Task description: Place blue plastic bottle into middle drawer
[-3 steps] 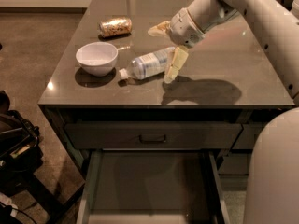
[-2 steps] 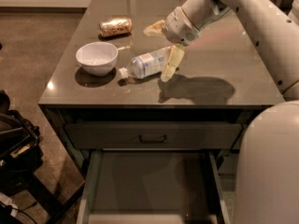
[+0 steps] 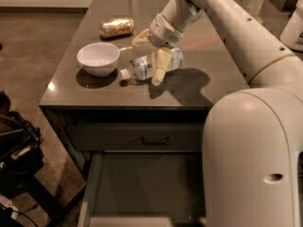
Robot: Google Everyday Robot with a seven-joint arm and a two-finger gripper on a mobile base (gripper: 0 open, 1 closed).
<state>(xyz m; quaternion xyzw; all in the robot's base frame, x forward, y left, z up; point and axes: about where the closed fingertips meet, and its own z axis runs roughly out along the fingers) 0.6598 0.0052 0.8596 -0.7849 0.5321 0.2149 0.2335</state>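
The blue plastic bottle (image 3: 141, 68) lay on the surface (image 3: 85, 92), right of the white bowl (image 3: 98, 58), unlifted, with the open gripper (image 3: 145, 63) straddling it. The middle drawer (image 3: 147, 188) stood open below; grasping, carrying and releasing remained.

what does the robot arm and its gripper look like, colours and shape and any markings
The arm is a smooth rounded white shell with small dark holes and a thin tan seam. The gripper, over the blue plastic bottle on the countertop, has two cream paddle-shaped fingers. No cables show.
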